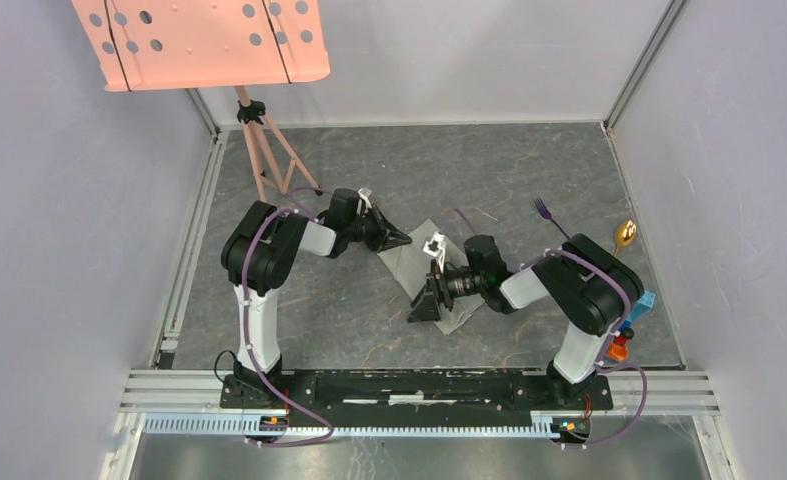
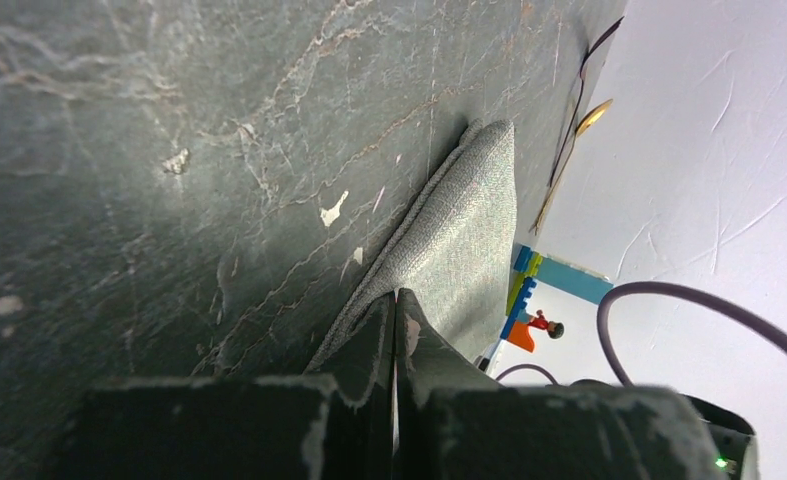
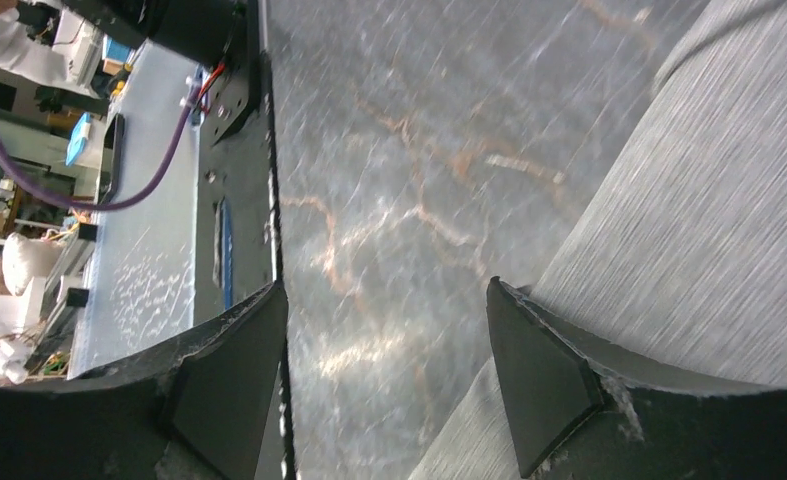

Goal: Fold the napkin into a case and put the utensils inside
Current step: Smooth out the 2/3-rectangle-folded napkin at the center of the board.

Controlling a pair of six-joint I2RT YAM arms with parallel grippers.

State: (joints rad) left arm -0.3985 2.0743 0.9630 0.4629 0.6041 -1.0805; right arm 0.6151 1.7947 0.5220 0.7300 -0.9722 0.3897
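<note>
My left fingers (image 2: 369, 350) are pinched shut on the napkin (image 1: 416, 257); my right fingers (image 3: 539, 370) gape empty above it. Folding is already well under way, and the fork (image 1: 543, 210) and spoon (image 1: 625, 235) wait near the surface's (image 1: 349, 330) right edge.

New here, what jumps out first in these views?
The grey napkin dead centre: the left gripper pinches its far edge shut, while the right gripper hangs open at its near edge. Next, the salmon-pink perforated panel top left, with the purple fork and gold spoon far right.
</note>
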